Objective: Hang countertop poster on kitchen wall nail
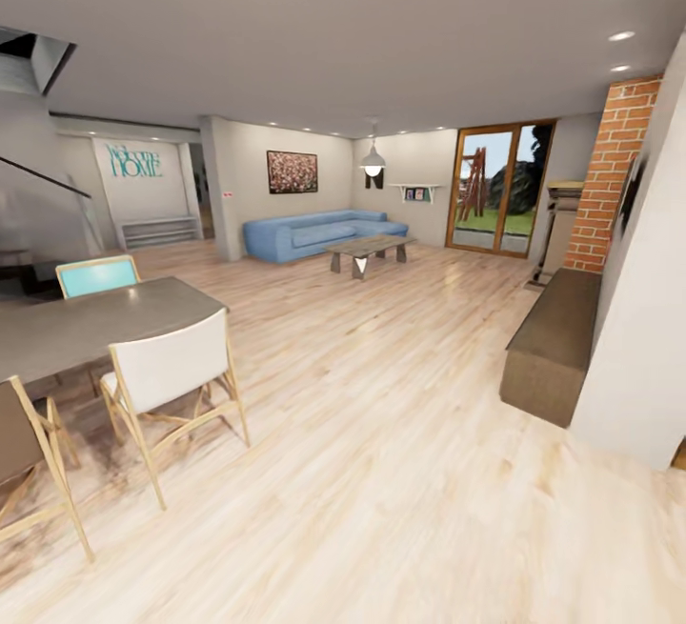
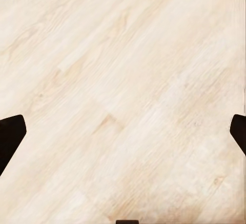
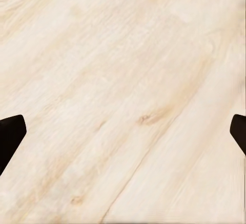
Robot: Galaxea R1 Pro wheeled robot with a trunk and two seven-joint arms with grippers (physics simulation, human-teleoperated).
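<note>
You are looking into a big room with a pale wooden floor [image 1: 381, 472]. A dark dining table [image 1: 86, 324] with chairs [image 1: 171, 372] stands at your left, and a blue sofa [image 1: 319, 233] sits far ahead under a wide picture [image 1: 292, 171]. Your left pincer [image 2: 123, 131] and right pincer [image 3: 123, 131] both hang wide open over bare floor, holding nothing. The poster is not in sight.

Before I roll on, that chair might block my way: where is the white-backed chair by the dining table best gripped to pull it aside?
Probably the backrest's top edge on the white-backed chair, coming from the open wooden floor behind it. The backrest faces the room, upright and unobstructed, while the seat points toward the dining table.
</note>
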